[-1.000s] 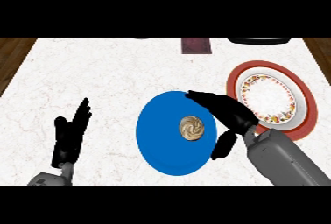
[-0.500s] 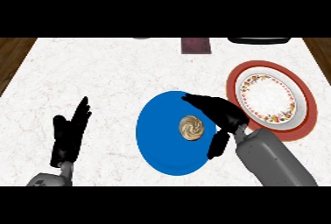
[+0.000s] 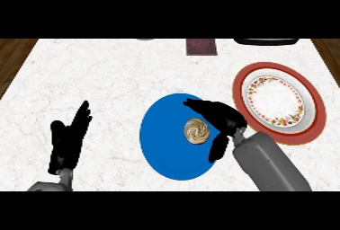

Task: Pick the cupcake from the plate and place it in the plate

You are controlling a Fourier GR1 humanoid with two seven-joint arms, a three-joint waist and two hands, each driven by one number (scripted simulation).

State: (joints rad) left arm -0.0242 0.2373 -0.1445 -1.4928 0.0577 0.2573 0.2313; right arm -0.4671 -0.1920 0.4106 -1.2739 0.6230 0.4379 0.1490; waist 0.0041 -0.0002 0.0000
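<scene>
Sitting near the middle of the blue plate, a touch toward its right side: the cupcake, swirled top up, not yet lifted. Hovering just right of the cupcake, over the blue plate's right rim: the right robot hand, fingers spread and arching round the cupcake from above, thumb hanging down at the cupcake's lower right, no contact visible between either and the cupcake. Pinching nothing so far.

Resting well left of the blue plate, on the marble surface: the left robot hand, fingers straight and pointing up, taking no part.

Waiting just right of the blue plate, close beside the right forearm: the red-rimmed patterned plate, apparently the goal. Lying far beyond the blue plate at the surface's back edge: a dark reddish square item and parts of dark objects, too cropped to name.

Judging the step in hand: closing in for the grasp, pick not begun. Calling next, probably, for lowering and curling fingers and thumb about the cupcake's sides, then lifting straight up before carrying rightward over to the patterned plate.
</scene>
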